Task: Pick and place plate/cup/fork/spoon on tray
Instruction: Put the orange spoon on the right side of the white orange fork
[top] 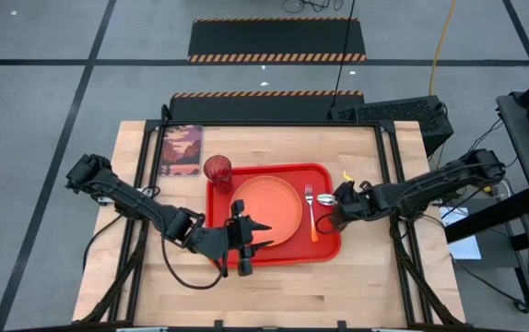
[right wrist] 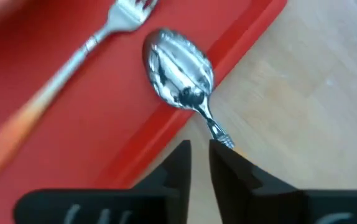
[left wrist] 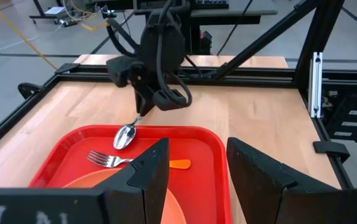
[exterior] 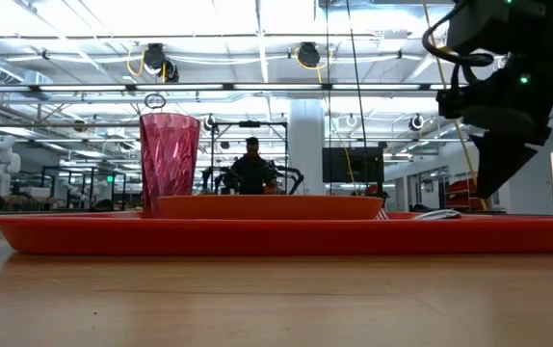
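Right tool point(right wrist: 200, 155) is just off the spoon point(right wrist: 178, 70) over the tray point(right wrist: 185, 99) rim; left tool point(left wrist: 194, 171) wide.

The spoon point(right wrist: 180, 71) handle — orange part hidden behind the right hand point(right wrist: 198, 163).

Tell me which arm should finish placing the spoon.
Right. The right gripper is opening just off the spoon handle, its bowl over the tray rim beside the fork. The left gripper, open, sits at the tray's near edge by the plate, away from the spoon.
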You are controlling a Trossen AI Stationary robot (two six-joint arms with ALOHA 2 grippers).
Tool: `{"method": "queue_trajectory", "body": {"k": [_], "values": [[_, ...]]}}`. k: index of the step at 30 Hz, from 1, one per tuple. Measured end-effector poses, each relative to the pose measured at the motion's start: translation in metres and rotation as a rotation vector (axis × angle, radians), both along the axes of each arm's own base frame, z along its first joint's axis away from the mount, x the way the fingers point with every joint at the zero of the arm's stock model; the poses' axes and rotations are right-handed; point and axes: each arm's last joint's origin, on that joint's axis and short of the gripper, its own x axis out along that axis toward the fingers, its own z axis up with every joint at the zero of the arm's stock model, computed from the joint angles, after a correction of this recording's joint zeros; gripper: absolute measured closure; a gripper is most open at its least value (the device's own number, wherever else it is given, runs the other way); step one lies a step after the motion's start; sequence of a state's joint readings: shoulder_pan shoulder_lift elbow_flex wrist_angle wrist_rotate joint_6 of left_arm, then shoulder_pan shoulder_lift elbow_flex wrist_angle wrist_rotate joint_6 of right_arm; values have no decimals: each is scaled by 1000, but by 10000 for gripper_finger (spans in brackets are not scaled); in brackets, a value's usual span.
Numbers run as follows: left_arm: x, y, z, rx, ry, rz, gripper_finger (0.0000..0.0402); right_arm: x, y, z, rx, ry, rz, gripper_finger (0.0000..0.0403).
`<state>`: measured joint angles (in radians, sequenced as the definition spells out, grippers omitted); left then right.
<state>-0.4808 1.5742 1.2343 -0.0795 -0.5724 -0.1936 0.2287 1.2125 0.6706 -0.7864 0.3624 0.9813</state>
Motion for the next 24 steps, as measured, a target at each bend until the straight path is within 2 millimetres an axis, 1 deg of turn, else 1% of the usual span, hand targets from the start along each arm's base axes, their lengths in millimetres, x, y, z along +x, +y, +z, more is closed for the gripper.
{"method": "queue_trajectory", "body": {"k": [5, 9, 12, 14, 16, 18, 20, 24], "values": [[0, 0, 0, 0, 0, 0, 238, -11, -3, -15, -42, 95, 106, 304], [0, 0, 0, 0, 0, 1, 238, -21, -5, -28, -57, 144, 135, 269], [0, 1, 0, 4, 0, 1, 238, -24, -6, -36, -56, 134, 156, 253], [1, 2, 0, 5, 0, 5, 238, -24, -6, -40, -56, 114, 174, 249], [2, 4, 0, 7, 0, 11, 238, -25, -7, -44, -60, 107, 182, 252], [3, 7, 0, 7, 0, 19, 238, -27, -8, -46, -59, 110, 179, 266], [4, 9, 0, 7, 0, 27, 238, -27, -8, -46, -56, 108, 171, 290], [6, 15, 0, 7, 0, 43, 238, -27, -8, -44, -45, 73, 165, 354]]}}
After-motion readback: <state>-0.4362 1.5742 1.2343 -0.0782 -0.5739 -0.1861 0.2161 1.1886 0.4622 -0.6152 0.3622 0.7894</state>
